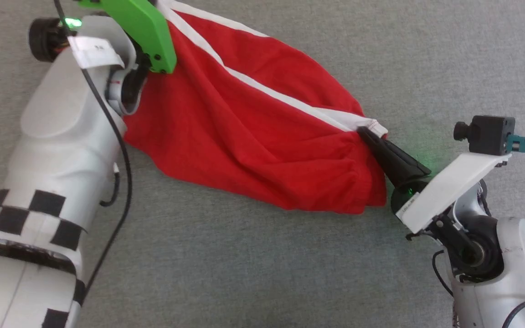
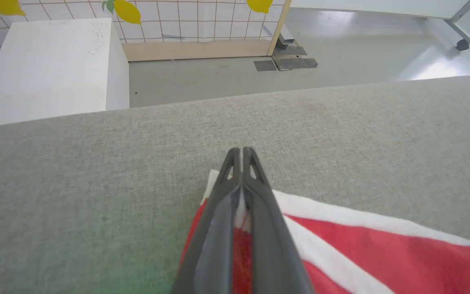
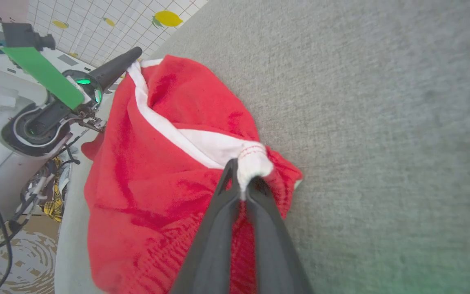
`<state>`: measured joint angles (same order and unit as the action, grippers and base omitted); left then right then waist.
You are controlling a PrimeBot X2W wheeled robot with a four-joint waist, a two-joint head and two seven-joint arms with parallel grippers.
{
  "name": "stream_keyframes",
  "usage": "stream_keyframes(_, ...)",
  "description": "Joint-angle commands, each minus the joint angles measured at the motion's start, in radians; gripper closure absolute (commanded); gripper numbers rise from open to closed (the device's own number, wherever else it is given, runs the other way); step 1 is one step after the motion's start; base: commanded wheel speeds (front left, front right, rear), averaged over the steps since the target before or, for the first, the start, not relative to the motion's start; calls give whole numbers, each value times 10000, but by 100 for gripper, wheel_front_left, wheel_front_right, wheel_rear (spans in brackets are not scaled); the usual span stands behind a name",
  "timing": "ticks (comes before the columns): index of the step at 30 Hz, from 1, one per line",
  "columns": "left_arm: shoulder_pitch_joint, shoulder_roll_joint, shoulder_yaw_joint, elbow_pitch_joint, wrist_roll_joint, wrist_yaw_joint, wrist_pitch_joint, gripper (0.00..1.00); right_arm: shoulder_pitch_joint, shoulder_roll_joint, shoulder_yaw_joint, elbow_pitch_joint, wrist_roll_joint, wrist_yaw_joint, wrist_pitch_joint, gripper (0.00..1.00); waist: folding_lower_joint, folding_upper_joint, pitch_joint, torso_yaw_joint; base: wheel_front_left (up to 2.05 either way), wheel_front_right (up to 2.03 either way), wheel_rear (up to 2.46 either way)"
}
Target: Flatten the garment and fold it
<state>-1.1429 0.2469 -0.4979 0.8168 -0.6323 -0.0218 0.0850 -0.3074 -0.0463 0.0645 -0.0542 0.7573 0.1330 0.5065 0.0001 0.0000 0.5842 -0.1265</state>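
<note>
left gripper (image 2: 242, 153): clamped tight on one white-edged corner of the garment (image 1: 253, 136), low over the mat (image 1: 244, 264) towards its far edge; placed there to pin that end of the trim.
garment: on the mat, across its far-middle part, slung between the two grips; stripe (image 1: 267, 91) drawn almost straight from corner to corner, red body beneath it sagging onto the mat in loose creases.
right gripper (image 1: 367, 134): closed on the opposite white corner, a knot of trim bulging past the fingertips; nearer the mat's middle, right of the red bulk, fingers aimed back along the stripe.
reason for hold: one corner per gripper, so that pulling apart over the mat tensions the top edge and lets the rest hang out smooth.
stage: judged to be flattening; no fold started, lower hem bunched.
next need: probably letting go of both corners, then closing both grippers again for a fresh grip.
risk: thin pinch at the right corner could slip under tension.
</note>
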Motion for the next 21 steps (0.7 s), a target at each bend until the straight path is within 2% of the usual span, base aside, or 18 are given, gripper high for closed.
stream_keyframes(1, -257, 124, -31, 187, 184, 83, -54, 100, 20, -41, -10, 252, 53, -23, -57, 100, -1, 0, 267, -241, 0, 0, 0)
stream_keyframes(6, -467, 236, -86, 840, 269, 231, 17, 100, 33, -40, 275, 241, 180, -23, -53, 100, -1, 0, 322, -297, 0, 0, 0)
stream_keyframes(7, -471, 203, -62, 925, 216, 219, 31, 100, 49, -40, 304, 222, 188, -23, -63, 60, -1, 0, 305, -287, 0, 0, 0)
stream_keyframes(8, -473, 147, -19, 1003, 157, 235, -36, 100, 93, -40, 315, 206, 197, -23, -62, 0, -1, 0, 262, -249, 0, 0, 0)
stream_keyframes(9, -463, 100, 3, 1075, 104, 223, -45, 96, 129, -40, 314, 177, 178, -23, -75, 0, -1, 0, 222, -218, 0, 0, 0)
stream_keyframes(10, -455, 60, 2, 1154, 71, 186, -69, 1, 183, -40, 325, 124, 178, -23, -86, 0, -1, 0, 156, -175, 0, 0, 0)
stream_keyframes(14, -421, -52, 121, 1363, -123, 95, -283, 0, 450, -40, 303, -121, 99, -23, -97, 0, -1, 0, -203, -13, 0, 0, 0)
stream_keyframes(21, -313, -92, 603, 1372, -540, -161, -1611, 0, 1310, -40, -360, -626, 127, -23, -283, 0, -1, 0, -1231, 367, 0, 0, 0)
